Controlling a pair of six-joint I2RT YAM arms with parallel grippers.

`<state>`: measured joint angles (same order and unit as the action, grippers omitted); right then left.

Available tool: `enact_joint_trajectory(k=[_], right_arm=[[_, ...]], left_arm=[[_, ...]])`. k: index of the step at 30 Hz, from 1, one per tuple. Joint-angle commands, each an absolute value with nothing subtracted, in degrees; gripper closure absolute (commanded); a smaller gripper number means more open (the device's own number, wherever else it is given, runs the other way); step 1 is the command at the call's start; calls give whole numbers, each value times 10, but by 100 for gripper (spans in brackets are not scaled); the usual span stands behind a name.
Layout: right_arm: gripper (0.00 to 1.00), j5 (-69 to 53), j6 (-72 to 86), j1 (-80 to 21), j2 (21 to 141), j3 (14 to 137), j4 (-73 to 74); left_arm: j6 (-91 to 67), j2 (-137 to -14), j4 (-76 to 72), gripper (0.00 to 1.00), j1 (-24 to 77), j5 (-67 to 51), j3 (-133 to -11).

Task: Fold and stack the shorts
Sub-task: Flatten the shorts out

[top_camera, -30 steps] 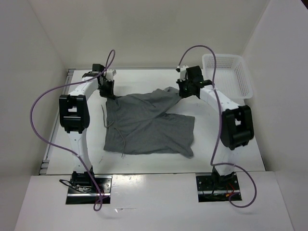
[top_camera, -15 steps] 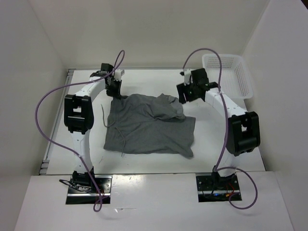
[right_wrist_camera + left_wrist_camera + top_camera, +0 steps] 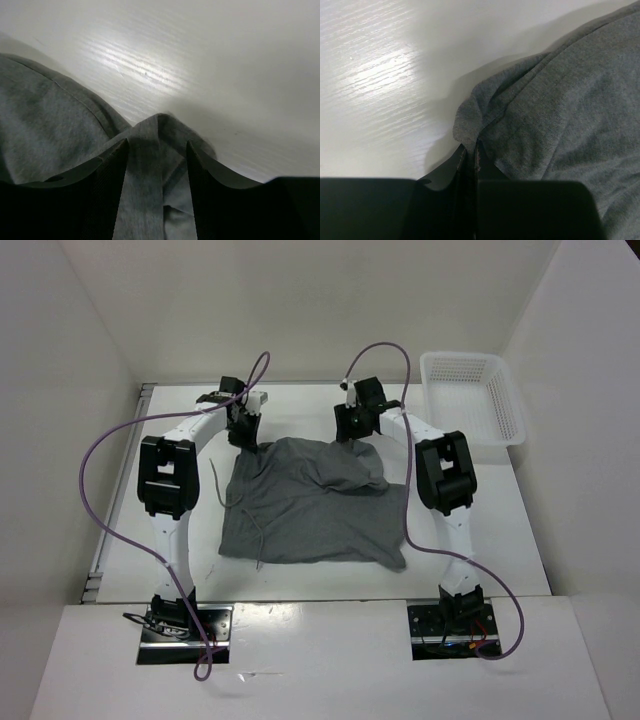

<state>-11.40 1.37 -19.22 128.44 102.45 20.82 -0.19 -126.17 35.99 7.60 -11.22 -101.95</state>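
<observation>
The grey shorts lie partly folded in the middle of the table, with a thin drawstring trailing over the left half. At the far-left corner my left gripper is shut, and in the left wrist view its jaws pinch a small tip of the shorts' edge. Over the far-right corner my right gripper is open. Its wrist view shows the gripper straddling a raised ridge of the fabric, the jaws standing apart from it.
A white mesh basket stands at the back right corner of the table. White walls close in the back and both sides. Purple cables arch over both arms near the far edge.
My right gripper opened and let go of the shorts' corner, then swung left along the far edge. The stretched leg dropped onto the shorts. My left gripper shifted slightly right, still pinching.
</observation>
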Motion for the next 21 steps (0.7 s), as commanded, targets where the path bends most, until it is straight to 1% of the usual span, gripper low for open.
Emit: enact_joint_trajectory(k=[1, 2, 4, 8, 10, 11, 12, 13, 17, 18, 19, 21], right_arm=[[44, -120, 46, -202, 1288, 1066, 200], [44, -127, 51, -202, 1295, 1066, 200], [41, -142, 62, -207, 1296, 1044, 200], [40, -142, 76, -207, 1303, 1027, 200], [47, -148, 76, -207, 1310, 1034, 200], [52, -148, 76, -207, 1310, 1041, 194], [60, -148, 76, -207, 1318, 1042, 194], [61, -154, 87, -207, 1325, 1042, 194], [61, -173, 95, -207, 1331, 1036, 194], [65, -173, 100, -207, 1331, 1036, 194], [73, -173, 100, -207, 1331, 1036, 194], [86, -168, 100, -207, 1331, 1036, 194]], left_arm=[[0, -1247, 375, 91, 79, -119, -1029], [0, -1252, 375, 91, 79, -119, -1034], [0, -1252, 381, 91, 79, -119, -1041], [0, -1252, 381, 91, 79, -119, -1041], [0, -1252, 381, 91, 79, -124, -1041], [0, -1252, 381, 91, 79, -124, -1041], [0, -1252, 381, 91, 79, -124, -1035], [0, -1252, 381, 91, 79, -124, -1035], [0, -1252, 381, 93, 79, -113, -1029], [0, -1252, 381, 93, 79, -113, -1029], [0, -1252, 381, 95, 79, -113, -1024], [0, -1252, 381, 97, 79, -113, -1024]])
